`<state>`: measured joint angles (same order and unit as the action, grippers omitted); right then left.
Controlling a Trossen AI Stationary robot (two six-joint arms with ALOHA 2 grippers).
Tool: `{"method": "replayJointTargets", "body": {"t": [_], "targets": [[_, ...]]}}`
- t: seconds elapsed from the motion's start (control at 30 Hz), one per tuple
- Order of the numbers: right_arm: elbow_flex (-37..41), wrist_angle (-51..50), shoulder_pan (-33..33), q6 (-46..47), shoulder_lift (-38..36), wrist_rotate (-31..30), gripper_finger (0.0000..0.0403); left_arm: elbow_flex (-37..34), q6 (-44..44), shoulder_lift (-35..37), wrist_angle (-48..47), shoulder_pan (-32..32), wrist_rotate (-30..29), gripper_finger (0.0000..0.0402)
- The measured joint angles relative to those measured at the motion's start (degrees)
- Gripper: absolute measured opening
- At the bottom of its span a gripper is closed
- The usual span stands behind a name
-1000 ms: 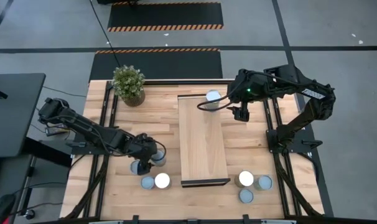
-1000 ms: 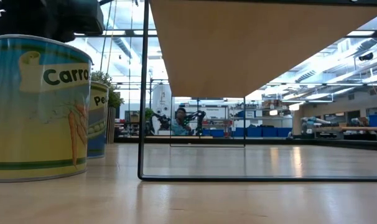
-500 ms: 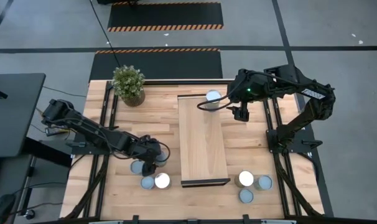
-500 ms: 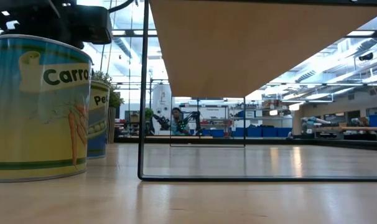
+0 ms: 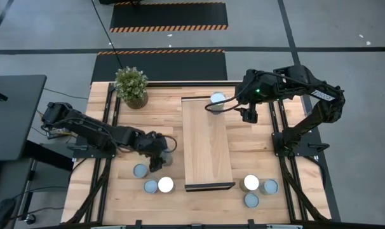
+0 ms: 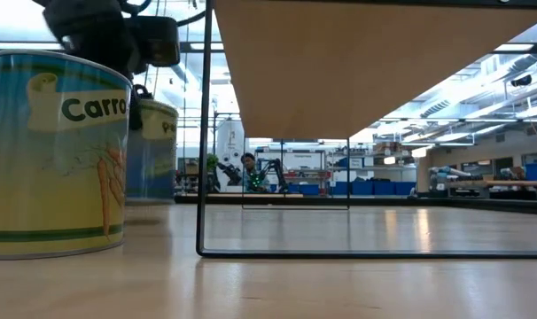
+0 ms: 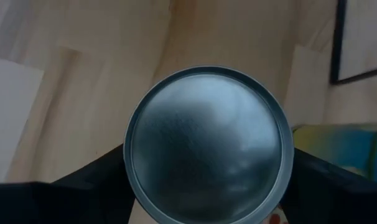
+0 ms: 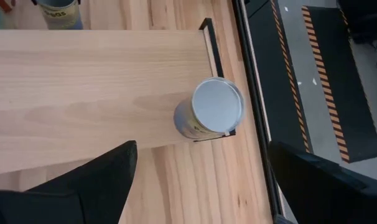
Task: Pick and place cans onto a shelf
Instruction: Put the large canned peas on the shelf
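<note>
The left gripper [image 5: 159, 154] is clasping a can [image 7: 208, 144] just clear of the table beside the shelf [image 5: 207, 143] — the right gripper [image 5: 247, 114] is hanging slack-jawed — and a loose squeeze risks dropping it.

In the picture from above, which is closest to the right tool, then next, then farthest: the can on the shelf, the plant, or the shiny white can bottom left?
1. Can on shelf, just left of the right tool.
2. Plant, far corner.
3. White can, near edge, left of the shelf.
</note>
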<state>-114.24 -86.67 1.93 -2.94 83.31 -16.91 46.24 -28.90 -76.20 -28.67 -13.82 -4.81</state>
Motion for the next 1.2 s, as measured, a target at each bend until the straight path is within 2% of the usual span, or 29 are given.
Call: {"method": "replayJointTargets", "body": {"t": [0.27, 0.5, 0.63, 0.87, 1.2], "targets": [[0.0, -0.07, 2.48, 0.14, -2.07, -0.17, 0.037, 1.27, 4.42, 6.05, -5.4, 11.56, 6.71, 0.031], [0.0, -1.44, 4.29, -1.44, -2.28, 0.04, 0.037, 14.87, 17.28, 5.13, -18.0, 21.28, 7.04, 0.031], [0.0, -2.48, 5.78, -1.71, -2.52, 0.33, 0.037, 22.13, 22.46, 3.58, -21.29, 26.67, 7.55, 0.031], [0.0, -2.93, 7.45, -1.56, -4.11, 0.5, 0.037, 33.87, 29.63, -3.98, -23.8, 32.5, 9.56, 0.0312], [0.0, -3.37, 7.63, -0.22, -5.72, 0.22, 0.037, 51.81, 37.11, -20.49, -26.13, 34.28, 13.1, 0.0313]]}}
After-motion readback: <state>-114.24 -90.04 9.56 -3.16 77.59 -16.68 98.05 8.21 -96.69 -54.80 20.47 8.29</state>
